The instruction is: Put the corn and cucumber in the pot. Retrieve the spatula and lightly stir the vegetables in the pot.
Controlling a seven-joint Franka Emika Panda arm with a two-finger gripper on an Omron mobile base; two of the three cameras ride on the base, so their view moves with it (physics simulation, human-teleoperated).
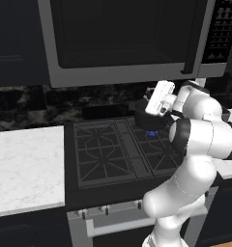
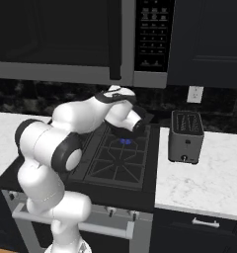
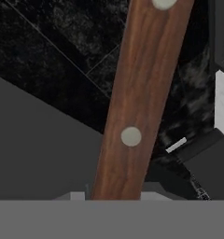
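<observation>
The spatula's reddish-brown handle (image 3: pixel 132 116), with pale rivets, rises from the bottom of the hand view very close to the camera; its blade is out of frame. My gripper (image 1: pixel 153 103) (image 2: pixel 139 123) is shut on that handle. It hovers low over the dark pot (image 1: pixel 146 120), which stands on the rear right burner above a blue flame (image 1: pixel 151 132). In the right base view my forearm and hand cover most of the pot (image 2: pixel 146 118). The corn and cucumber are hidden.
A microwave (image 1: pixel 127 38) hangs low over the stove (image 1: pixel 103 154), close above my hand. A grey toaster (image 2: pixel 185 136) stands on the white counter (image 2: pixel 204 183) right of the stove. More white counter (image 1: pixel 26 164) lies to the left. The black backsplash (image 3: pixel 53 51) is close ahead.
</observation>
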